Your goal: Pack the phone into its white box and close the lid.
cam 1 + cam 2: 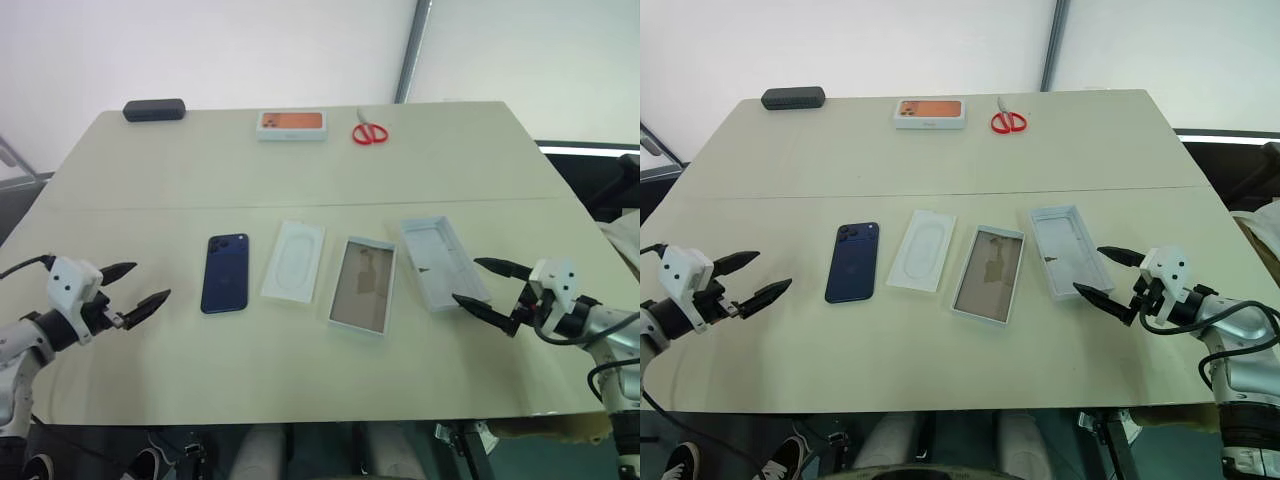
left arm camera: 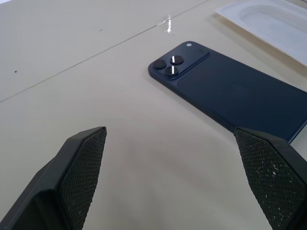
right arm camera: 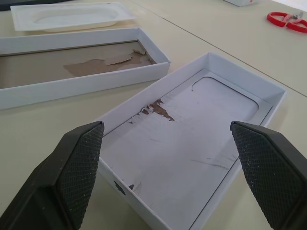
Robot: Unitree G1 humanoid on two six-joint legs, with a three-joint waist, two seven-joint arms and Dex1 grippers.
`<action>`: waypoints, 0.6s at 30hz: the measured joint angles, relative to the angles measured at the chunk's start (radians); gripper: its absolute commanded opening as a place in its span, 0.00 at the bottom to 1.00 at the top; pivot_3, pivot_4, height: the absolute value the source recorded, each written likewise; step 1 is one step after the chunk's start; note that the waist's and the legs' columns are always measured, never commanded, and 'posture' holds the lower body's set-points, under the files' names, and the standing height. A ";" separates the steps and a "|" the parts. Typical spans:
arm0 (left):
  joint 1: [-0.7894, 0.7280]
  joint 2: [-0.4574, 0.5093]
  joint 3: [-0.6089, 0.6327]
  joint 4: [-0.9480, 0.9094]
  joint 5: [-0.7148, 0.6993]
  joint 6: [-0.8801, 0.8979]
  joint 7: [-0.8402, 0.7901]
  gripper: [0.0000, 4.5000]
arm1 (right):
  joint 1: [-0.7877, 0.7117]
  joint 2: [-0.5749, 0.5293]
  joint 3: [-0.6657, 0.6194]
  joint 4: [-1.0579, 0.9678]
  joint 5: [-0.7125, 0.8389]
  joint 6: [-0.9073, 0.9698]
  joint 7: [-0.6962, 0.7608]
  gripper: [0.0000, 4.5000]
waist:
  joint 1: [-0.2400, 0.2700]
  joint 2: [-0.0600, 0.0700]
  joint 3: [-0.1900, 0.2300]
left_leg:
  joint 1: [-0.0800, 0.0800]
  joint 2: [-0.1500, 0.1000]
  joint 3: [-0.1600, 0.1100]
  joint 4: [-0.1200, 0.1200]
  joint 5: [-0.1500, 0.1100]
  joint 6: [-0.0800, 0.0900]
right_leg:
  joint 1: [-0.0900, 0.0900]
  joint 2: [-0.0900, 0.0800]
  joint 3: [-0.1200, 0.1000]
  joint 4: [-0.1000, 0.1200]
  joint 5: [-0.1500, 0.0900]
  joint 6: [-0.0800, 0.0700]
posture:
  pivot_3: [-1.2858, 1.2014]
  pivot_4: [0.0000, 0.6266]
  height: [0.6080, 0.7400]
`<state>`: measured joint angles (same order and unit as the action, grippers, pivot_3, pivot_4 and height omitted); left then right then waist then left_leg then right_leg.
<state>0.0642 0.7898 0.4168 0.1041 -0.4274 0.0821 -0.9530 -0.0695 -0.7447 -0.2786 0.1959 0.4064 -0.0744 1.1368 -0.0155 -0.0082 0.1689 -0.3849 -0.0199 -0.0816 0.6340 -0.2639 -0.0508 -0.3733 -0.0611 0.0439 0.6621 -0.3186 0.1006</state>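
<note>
Both grippers spread wide and empty, left gripper (image 1: 132,290) facing the phone (image 1: 225,273) lying at nine o'clock of the white box (image 1: 362,285): pinch its long edges, lift level.

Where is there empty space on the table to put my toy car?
Best: the wide bare band between the back row, black case, orange-topped box, scissors, and the front row. Also the near edge. Crowded: phone, white insert, white box and lid lie close together.
</note>
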 measured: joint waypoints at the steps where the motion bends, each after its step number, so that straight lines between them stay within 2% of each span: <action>1: 0.000 0.000 0.000 0.000 0.000 -0.001 0.000 1.00 | -0.001 0.000 0.000 0.000 0.000 0.000 0.000 0.98 | 0.000 0.000 0.000 | 0.000 0.000 0.000 0.000 0.000 0.000 | 0.000 0.000 0.000 0.000 0.000 0.000 | 0.52 0.24 1.00; 18: -0.036 0.006 0.000 0.014 0.003 -0.001 -0.004 1.00 | -0.015 -0.002 0.000 0.035 -0.010 -0.013 0.010 0.98 | -0.001 0.000 0.000 | 0.000 0.000 0.000 0.000 0.000 0.000 | 0.000 0.000 0.000 0.000 0.000 0.000 | 0.52 0.24 1.00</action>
<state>0.0286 0.7956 0.4167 0.1178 -0.4249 0.0816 -0.9573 -0.0847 -0.7469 -0.2788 0.2306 0.3969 -0.0871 1.1470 -0.0166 -0.0082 0.1689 -0.3848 -0.0199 -0.0814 0.6342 -0.2639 -0.0508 -0.3732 -0.0609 0.0438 0.6622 -0.3186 0.1007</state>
